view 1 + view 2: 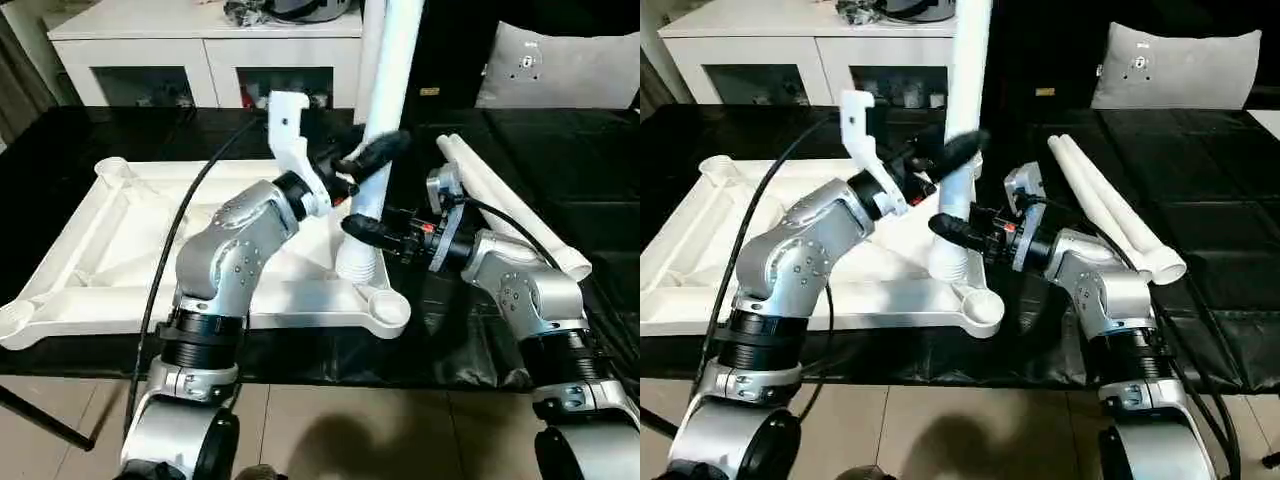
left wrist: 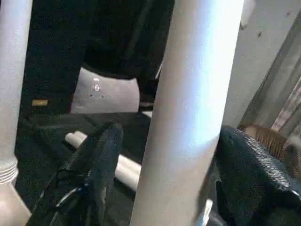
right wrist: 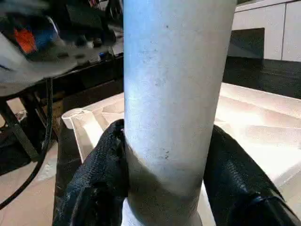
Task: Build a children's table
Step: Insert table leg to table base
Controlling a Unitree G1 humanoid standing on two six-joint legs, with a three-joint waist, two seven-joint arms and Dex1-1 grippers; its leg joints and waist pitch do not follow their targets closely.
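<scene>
Between the black fingers of the right pincer (image 1: 962, 232) stands a white leg (image 1: 385, 110), upright, with one finger pressed on each side of its lower part, just above the ribbed end. That end sits on the tabletop (image 1: 90, 270) close to the near right corner socket (image 1: 388, 308). Higher on the same leg the left pincer (image 1: 372, 155) is closing around it; the left wrist view shows a finger (image 2: 101, 165) on one side of the tube and its partner on the other.

The leg is a smooth, white, slightly tapered tube that runs up past the top edge of the head views. The tabletop under it is a large white square lying upside down on the black table (image 1: 560, 180), its ribs facing up and a round socket at each corner that shows.

To the right of the right pincer, well apart from it, two more legs (image 1: 1110, 215) lie side by side on the black table, touching each other. Beyond both pincers stands a white cabinet (image 1: 210, 50) with glass doors, and farther right a grey cushion (image 1: 1180, 65) leans upright. A black cable (image 1: 190, 200) arcs from the left arm across the tabletop towards the near edge.
</scene>
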